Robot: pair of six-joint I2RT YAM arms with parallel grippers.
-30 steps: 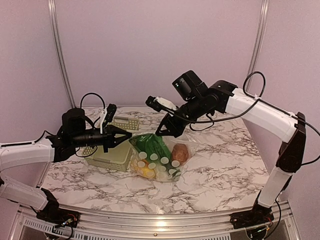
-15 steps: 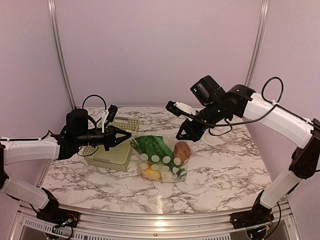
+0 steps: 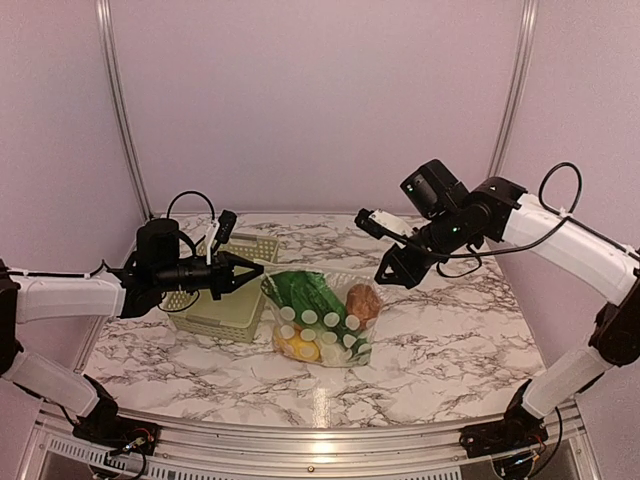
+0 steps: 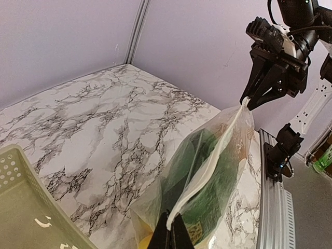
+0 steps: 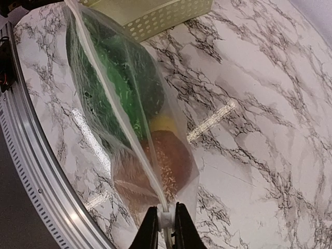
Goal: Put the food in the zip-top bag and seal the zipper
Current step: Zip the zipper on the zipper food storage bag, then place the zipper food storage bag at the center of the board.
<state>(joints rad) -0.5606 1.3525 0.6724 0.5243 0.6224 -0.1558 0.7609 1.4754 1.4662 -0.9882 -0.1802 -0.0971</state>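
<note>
The zip-top bag (image 3: 322,318) stands on the table, stretched between both grippers, with food inside: leafy greens (image 3: 303,294), a reddish-brown round one (image 3: 362,300) and a yellow lemon (image 3: 297,346). My left gripper (image 3: 256,270) is shut on the left end of the zipper (image 4: 217,151), as the left wrist view shows (image 4: 170,234). My right gripper (image 3: 386,278) is shut on the zipper's right end (image 5: 166,220), round a small white piece. In the right wrist view the zipper strip (image 5: 117,115) runs taut away from the fingers over the greens (image 5: 115,83), lemon (image 5: 164,123) and brown one (image 5: 168,162).
A pale green lattice basket (image 3: 222,310) stands just left of the bag, under my left gripper; it also shows in the right wrist view (image 5: 155,15). The metal front rail (image 5: 36,171) runs close along the bag's near side.
My right gripper has moved right along the bag's mouth, from over the bag's left-middle to its right end. The bag's top edge now runs straight and taut. The left gripper has stayed put.
</note>
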